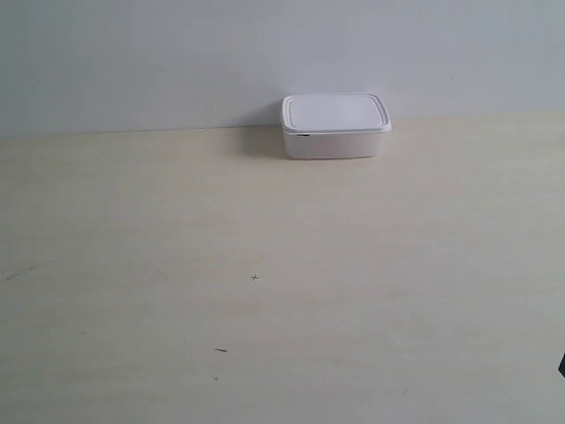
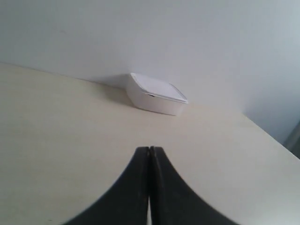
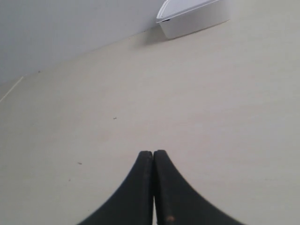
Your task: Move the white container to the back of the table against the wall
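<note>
The white container (image 1: pixel 335 126) with its fitted lid stands at the back of the table (image 1: pixel 265 265), touching or nearly touching the wall (image 1: pixel 177 53). The left wrist view shows the container (image 2: pixel 156 95) far ahead, against the wall (image 2: pixel 187 37). It also shows in the right wrist view as a white box (image 3: pixel 194 18) at the far table edge. My left gripper (image 2: pixel 149 149) is shut, empty, well short of the container. My right gripper (image 3: pixel 153 153) is shut too, holding nothing, above bare table (image 3: pixel 211 103). Neither arm shows in the exterior view, save a dark sliver (image 1: pixel 562 364) at its right edge.
Tiny dark specks (image 1: pixel 221 351) and a small cross mark (image 1: pixel 255 278) dot the tabletop. The table's side edge (image 2: pixel 281 145) shows in the left wrist view, with grey wall beyond it.
</note>
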`<action>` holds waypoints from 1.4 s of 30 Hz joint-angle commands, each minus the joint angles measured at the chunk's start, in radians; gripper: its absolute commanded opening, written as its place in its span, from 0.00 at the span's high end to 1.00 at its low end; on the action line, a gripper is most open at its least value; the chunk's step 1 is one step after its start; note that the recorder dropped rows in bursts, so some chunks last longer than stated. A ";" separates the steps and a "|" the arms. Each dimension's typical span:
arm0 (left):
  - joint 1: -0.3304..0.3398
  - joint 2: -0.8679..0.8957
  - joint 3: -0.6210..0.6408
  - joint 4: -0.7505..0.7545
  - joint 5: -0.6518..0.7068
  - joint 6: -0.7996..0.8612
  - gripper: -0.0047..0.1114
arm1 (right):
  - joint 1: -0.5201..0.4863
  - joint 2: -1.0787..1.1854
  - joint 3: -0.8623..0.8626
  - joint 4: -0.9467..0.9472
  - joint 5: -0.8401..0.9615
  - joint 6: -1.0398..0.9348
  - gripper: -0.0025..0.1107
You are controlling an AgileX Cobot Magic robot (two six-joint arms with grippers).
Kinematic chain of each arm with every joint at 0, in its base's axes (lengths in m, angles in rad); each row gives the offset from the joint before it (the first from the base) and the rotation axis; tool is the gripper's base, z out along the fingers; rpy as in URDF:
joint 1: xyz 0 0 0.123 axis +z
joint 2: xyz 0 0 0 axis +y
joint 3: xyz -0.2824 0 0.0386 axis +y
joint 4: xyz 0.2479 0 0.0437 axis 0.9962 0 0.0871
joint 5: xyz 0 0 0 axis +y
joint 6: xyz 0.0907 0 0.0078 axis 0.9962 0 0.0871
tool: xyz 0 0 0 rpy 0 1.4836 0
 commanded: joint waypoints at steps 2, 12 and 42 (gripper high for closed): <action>0.214 -0.007 0.003 0.005 0.008 0.004 0.96 | -0.075 -0.006 0.012 0.001 -0.183 -0.002 0.98; 0.381 -0.007 0.003 0.005 0.008 0.004 0.96 | -0.174 -0.006 0.012 -0.004 -0.243 -0.002 0.98; 0.409 -0.007 0.003 0.005 0.011 0.004 0.96 | -0.225 -0.006 0.012 -0.004 -0.243 -0.002 0.98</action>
